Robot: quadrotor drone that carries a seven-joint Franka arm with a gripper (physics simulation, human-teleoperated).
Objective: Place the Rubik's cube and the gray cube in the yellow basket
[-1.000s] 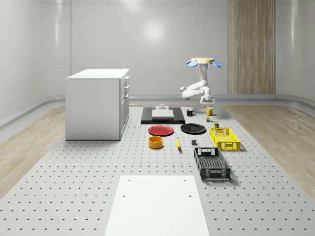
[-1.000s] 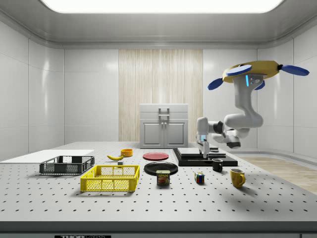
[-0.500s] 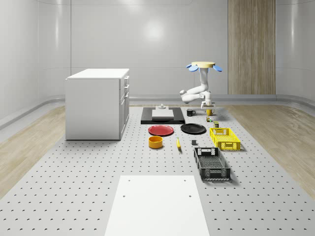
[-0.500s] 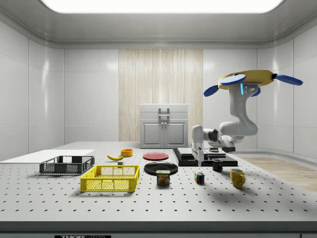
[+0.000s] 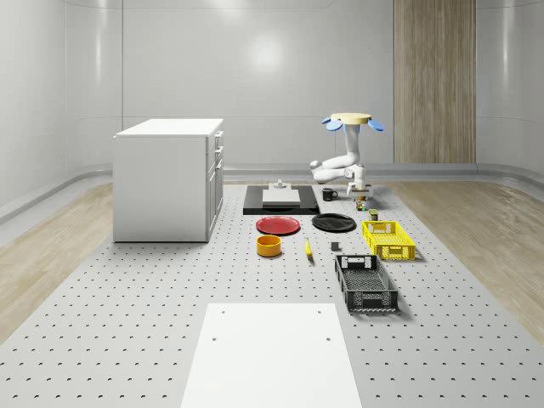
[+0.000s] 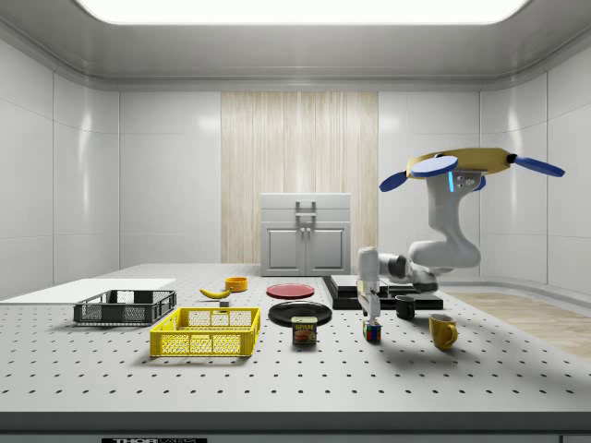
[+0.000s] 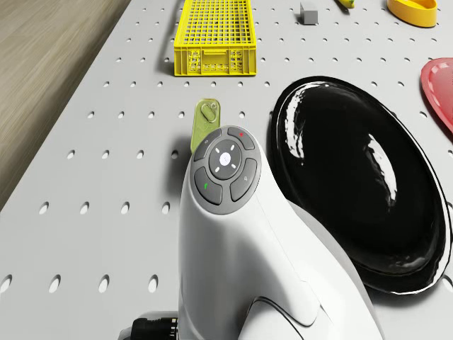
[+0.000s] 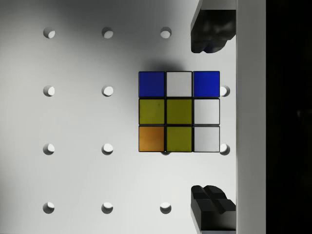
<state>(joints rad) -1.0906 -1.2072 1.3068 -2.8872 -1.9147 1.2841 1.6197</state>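
The Rubik's cube (image 8: 179, 111) lies on the perforated table, seen from straight above in the wrist view; in the side view the Rubik's cube (image 6: 372, 331) sits between a can and a yellow mug. My gripper (image 8: 211, 118) is open, with one dark fingertip on either side of the cube's edge. In the side view the gripper (image 6: 369, 315) points down just above the cube. The drone (image 6: 469, 164) hovers over the table's far right part (image 5: 350, 120). The gray cube (image 7: 308, 13) rests beside the yellow basket (image 7: 212, 62), also seen as gray cube (image 5: 336, 246) and basket (image 5: 389, 252).
A black plate (image 7: 361, 191) and a spam can (image 7: 206, 124) lie close under the arm. A yellow mug (image 6: 442, 330) and black mug (image 6: 405, 307) stand near the cube. A black crate (image 5: 365, 282), red plate (image 5: 278, 224) and white cabinet (image 5: 168, 178) stand further off.
The drone has sunk lower and the arm has brought the gripper down and toward the side view's left, from beside the black mug to just over the Rubik's cube.
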